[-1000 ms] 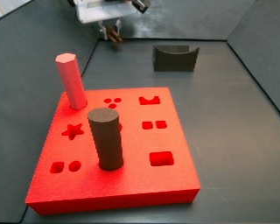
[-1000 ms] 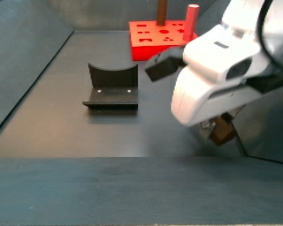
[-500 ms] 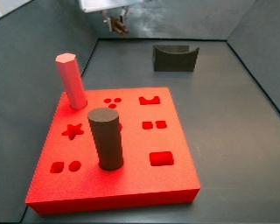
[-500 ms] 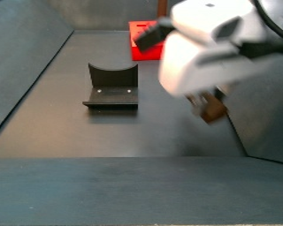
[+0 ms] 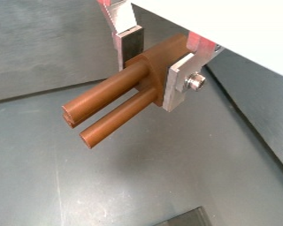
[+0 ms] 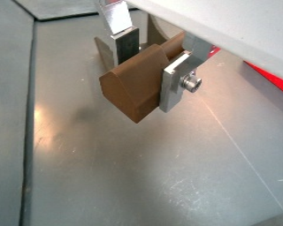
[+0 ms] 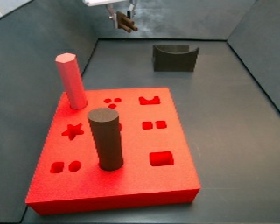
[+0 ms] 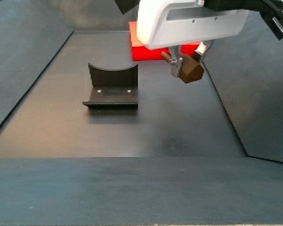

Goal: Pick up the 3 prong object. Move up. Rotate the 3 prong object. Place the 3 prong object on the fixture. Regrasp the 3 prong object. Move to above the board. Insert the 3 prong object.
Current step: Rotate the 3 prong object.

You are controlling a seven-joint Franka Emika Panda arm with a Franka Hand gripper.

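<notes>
My gripper [image 7: 126, 17] hangs high above the floor at the far end of the bin and is shut on the 3 prong object [image 7: 129, 25], a small dark brown piece. In both wrist views the silver fingers clamp its block body [image 6: 130, 90], and its prongs [image 5: 113, 104] stick out sideways. In a side view the gripper [image 8: 186, 60] holds the piece [image 8: 191, 71] in the air, to the right of the fixture [image 8: 110, 86]. The dark grey notched fixture [image 7: 174, 58] stands on the floor. The red board [image 7: 113, 149] lies near the front.
A pink hexagonal peg [image 7: 71, 80] and a tall dark cylinder [image 7: 105, 140] stand upright in the board. Grey bin walls [image 7: 259, 61] slope up on the sides. A strip of the board [image 6: 274, 78] shows in a wrist view.
My gripper has risen from near the floor with the 3 prong object held in it, and stands higher over the far end of the bin.
</notes>
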